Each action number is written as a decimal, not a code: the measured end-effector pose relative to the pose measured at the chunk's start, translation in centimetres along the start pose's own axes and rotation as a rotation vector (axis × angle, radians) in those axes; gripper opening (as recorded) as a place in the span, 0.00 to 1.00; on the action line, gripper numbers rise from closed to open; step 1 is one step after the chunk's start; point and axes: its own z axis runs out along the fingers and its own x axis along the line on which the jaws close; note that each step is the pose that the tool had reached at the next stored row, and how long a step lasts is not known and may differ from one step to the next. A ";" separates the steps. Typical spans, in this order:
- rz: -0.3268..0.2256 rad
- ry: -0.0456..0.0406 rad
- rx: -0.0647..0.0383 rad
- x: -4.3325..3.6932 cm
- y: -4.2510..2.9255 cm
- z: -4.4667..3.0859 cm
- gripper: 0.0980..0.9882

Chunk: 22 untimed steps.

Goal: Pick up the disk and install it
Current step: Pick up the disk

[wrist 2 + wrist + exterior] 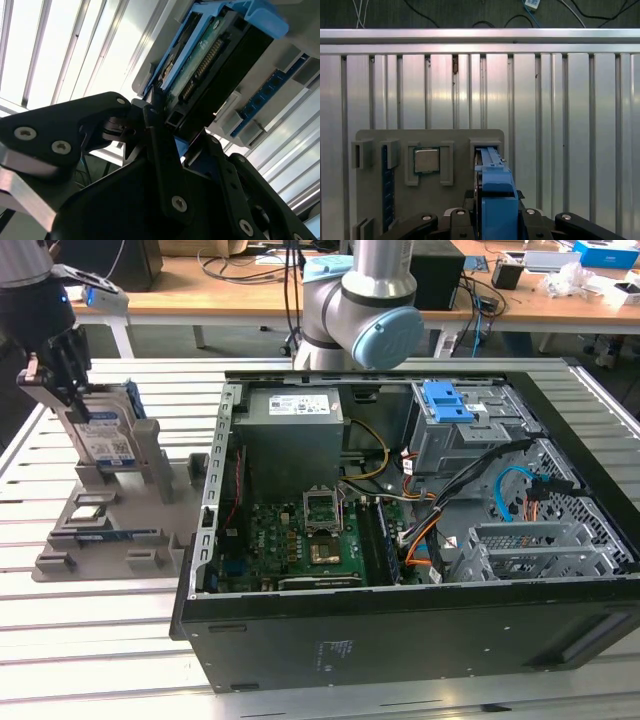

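Gripping: gripper clamped on the disk
Exterior view: its printed label
Second wrist view: its connector pins

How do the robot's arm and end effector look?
The arm is a silver tube with grey rounded joints and a pale blue round cap. The end effector is black, made of flat angular links with silver screws.
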 end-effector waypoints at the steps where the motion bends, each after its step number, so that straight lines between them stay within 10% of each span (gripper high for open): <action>1: 0.000 -0.0001 0.000 -0.01 0.00 -0.11 0.30; 22: 0.000 0.0000 0.000 -0.23 0.03 -3.24 0.30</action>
